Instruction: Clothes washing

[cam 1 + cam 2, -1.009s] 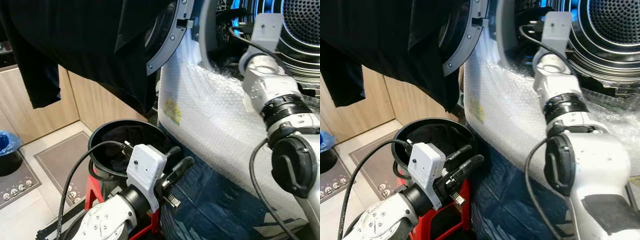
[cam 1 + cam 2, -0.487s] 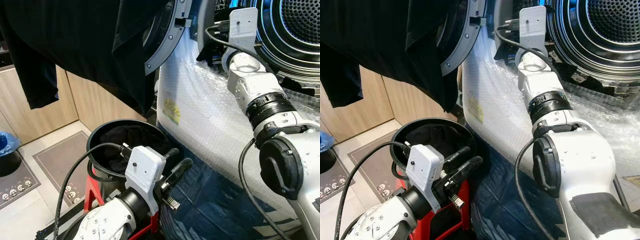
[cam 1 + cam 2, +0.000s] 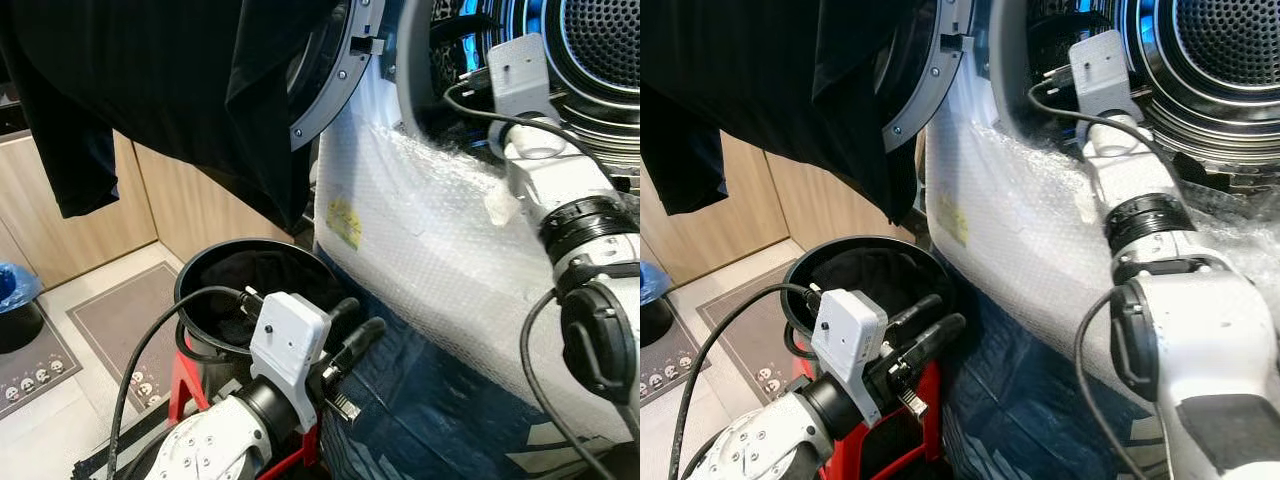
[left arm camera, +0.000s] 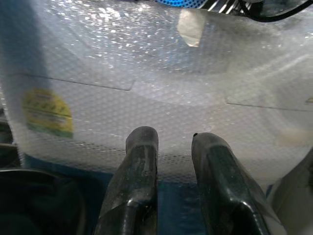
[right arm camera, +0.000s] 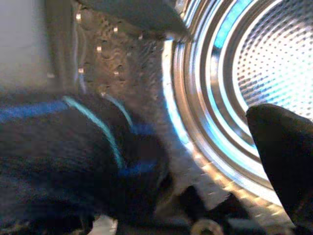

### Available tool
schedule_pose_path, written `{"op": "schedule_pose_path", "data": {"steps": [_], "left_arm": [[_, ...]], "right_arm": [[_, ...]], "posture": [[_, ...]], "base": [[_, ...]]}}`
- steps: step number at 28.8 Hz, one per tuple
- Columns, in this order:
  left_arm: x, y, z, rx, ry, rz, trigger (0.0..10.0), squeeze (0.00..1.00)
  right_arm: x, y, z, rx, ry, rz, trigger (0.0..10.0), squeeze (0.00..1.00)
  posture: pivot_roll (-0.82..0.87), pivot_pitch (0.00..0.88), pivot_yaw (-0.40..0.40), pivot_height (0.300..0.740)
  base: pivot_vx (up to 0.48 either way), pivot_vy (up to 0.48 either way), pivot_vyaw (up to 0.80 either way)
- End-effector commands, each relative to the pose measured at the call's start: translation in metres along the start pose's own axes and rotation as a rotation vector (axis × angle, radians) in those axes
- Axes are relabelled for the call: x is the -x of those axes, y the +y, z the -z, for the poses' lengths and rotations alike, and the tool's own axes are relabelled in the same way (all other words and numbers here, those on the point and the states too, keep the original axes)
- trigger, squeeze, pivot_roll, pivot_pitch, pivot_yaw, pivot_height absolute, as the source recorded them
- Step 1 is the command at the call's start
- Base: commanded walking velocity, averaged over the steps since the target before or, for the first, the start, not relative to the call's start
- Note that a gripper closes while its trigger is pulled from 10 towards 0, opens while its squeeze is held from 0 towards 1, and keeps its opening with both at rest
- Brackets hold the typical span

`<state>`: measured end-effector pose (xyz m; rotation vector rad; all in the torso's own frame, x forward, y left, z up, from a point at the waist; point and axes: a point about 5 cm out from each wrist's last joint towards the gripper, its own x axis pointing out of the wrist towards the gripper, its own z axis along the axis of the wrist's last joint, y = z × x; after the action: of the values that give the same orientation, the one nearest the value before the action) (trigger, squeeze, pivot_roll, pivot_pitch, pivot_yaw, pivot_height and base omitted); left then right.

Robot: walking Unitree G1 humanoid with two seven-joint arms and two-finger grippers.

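Observation:
The washing machine [image 3: 430, 230], wrapped in bubble wrap, stands with its door [image 3: 345, 65] swung open and its steel drum [image 3: 600, 40] lit blue. A large black garment [image 3: 190, 90] hangs over the door. My right gripper [image 3: 478, 70] reaches to the drum's left rim and is open; one black finger [image 5: 283, 152] shows, and a dark garment with teal stripes [image 5: 83, 147] lies across the other side. My left gripper [image 3: 362, 318] hovers low beside the black basket [image 3: 196, 272] of dark clothes [image 3: 250, 275], open a little with nothing between its fingers.
The basket sits on a red stand [image 3: 185, 375]. Blue sheeting [image 3: 430, 400] covers the machine's base. Wooden cabinets [image 3: 190, 205] stand behind. On the tiled floor lie grey mats [image 3: 110, 310], with a dark bin holding something blue [image 3: 15, 290] at far left.
My right arm swung left toward the door rim, then back right and slightly lower at the drum's mouth. The left arm and basket have stayed put.

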<state>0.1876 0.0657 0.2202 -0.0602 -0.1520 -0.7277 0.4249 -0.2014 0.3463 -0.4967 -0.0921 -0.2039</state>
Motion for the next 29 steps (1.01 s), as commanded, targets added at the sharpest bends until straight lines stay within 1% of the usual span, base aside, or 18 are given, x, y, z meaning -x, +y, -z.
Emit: {"op": "schedule_pose_path", "data": {"steps": [1, 3, 4, 5, 7, 8, 9, 10, 12, 13, 14, 15, 16, 17, 19, 20, 25, 29], "left_arm": [[0.000, -0.003, -0.002, -0.001, -0.006, 0.022, 10.0, 0.00], [0.000, -0.003, -0.002, -0.003, -0.006, 0.024, 10.0, 0.00], [0.000, -0.003, -0.002, -0.003, -0.006, 0.024, 10.0, 0.00], [0.000, -0.003, -0.002, -0.003, -0.006, 0.025, 10.0, 0.00], [0.000, -0.003, -0.002, -0.003, -0.007, 0.027, 10.0, 0.00], [0.000, -0.003, -0.002, -0.003, -0.007, 0.027, 10.0, 0.00], [0.000, -0.002, -0.002, -0.004, -0.007, 0.028, 10.0, 0.00], [0.000, -0.002, -0.002, -0.004, -0.007, 0.028, 10.0, 0.00], [0.000, -0.002, -0.003, -0.007, -0.006, 0.031, 10.0, 0.00], [0.000, -0.002, -0.003, -0.007, -0.006, 0.031, 10.0, 0.00], [0.000, -0.001, -0.003, -0.008, -0.006, 0.032, 10.0, 0.00], [0.000, -0.001, -0.003, -0.008, -0.006, 0.032, 10.0, 0.00], [-0.001, -0.001, -0.002, -0.009, -0.006, 0.035, 10.0, 0.00], [-0.001, -0.001, -0.002, -0.009, -0.006, 0.035, 10.0, 0.00], [-0.002, 0.000, -0.002, -0.013, -0.006, 0.039, 10.0, 0.00], [-0.002, 0.001, -0.002, -0.014, -0.005, 0.043, 10.0, 0.00], [-0.002, 0.001, -0.002, -0.016, -0.004, 0.045, 10.0, 0.00], [-0.002, 0.001, -0.002, -0.016, -0.003, 0.047, 10.0, 0.00]], "right_arm": [[0.000, -0.008, -0.003, 0.035, -0.035, 0.010, 10.0, 0.00], [0.000, -0.014, -0.005, 0.104, -0.068, -0.019, 10.0, 0.00], [0.000, -0.014, -0.005, 0.104, -0.068, -0.019, 10.0, 0.00], [0.001, -0.016, -0.005, 0.136, -0.083, -0.035, 10.0, 0.00], [0.002, -0.019, -0.006, 0.208, -0.109, -0.094, 10.0, 0.00], [0.002, -0.020, -0.006, 0.228, -0.112, -0.110, 10.0, 0.00], [0.003, -0.020, -0.005, 0.264, -0.118, -0.167, 10.0, 0.00], [0.003, -0.020, -0.005, 0.264, -0.118, -0.167, 10.0, 0.00], [0.005, -0.024, -0.007, 0.363, -0.158, -0.248, 10.0, 0.00], [0.005, -0.024, -0.007, 0.363, -0.158, -0.248, 10.0, 0.00], [0.007, -0.026, -0.008, 0.403, -0.174, -0.268, 10.0, 0.00], [0.007, -0.026, -0.008, 0.403, -0.174, -0.268, 10.0, 0.00], [0.008, -0.028, -0.009, 0.440, -0.190, -0.293, 10.0, 0.00], [0.008, -0.028, -0.009, 0.440, -0.190, -0.293, 10.0, 0.00], [0.011, -0.033, -0.008, 0.516, -0.210, -0.348, 10.0, 0.00], [0.014, -0.039, -0.003, 0.587, -0.210, -0.380, 10.0, 0.00], [0.018, -0.045, 0.007, 0.637, -0.187, -0.440, 10.0, 0.00], [0.021, -0.052, 0.015, 0.648, -0.169, -0.455, 10.0, 0.00]], "posture": [[0.08, 0.057, -0.130, 0.740], [0.08, 0.050, -0.129, 0.740], [0.08, 0.050, -0.129, 0.740], [0.08, 0.050, -0.129, 0.740], [0.07, 0.044, -0.129, 0.740], [0.07, 0.044, -0.129, 0.740], [0.07, 0.041, -0.126, 0.740], [0.07, 0.041, -0.126, 0.740], [0.07, 0.041, -0.124, 0.740], [0.07, 0.041, -0.124, 0.740], [0.06, 0.043, -0.121, 0.740], [0.06, 0.043, -0.121, 0.740], [0.05, 0.043, -0.121, 0.740], [0.05, 0.043, -0.121, 0.740], [0.04, 0.046, -0.117, 0.740], [0.04, 0.046, -0.116, 0.740], [0.04, 0.050, -0.112, 0.740], [0.03, 0.050, -0.106, 0.740]], "base": [[0.000, 0.000, 0.00], [0.000, 0.000, 0.00], [0.000, 0.000, 0.00], [0.000, 0.000, 0.00], [0.000, 0.000, 0.00], [0.000, 0.000, 0.00], [0.000, 0.000, 0.00], [0.000, 0.000, 0.00], [0.000, 0.000, 0.00], [0.000, 0.000, 0.00], [0.000, 0.000, 0.00], [0.000, 0.000, 0.00], [0.000, 0.000, 0.00], [0.000, 0.000, 0.00], [0.000, 0.000, 0.00], [0.000, 0.000, 0.00], [0.000, 0.000, 0.00], [0.000, 0.000, 0.00]]}}
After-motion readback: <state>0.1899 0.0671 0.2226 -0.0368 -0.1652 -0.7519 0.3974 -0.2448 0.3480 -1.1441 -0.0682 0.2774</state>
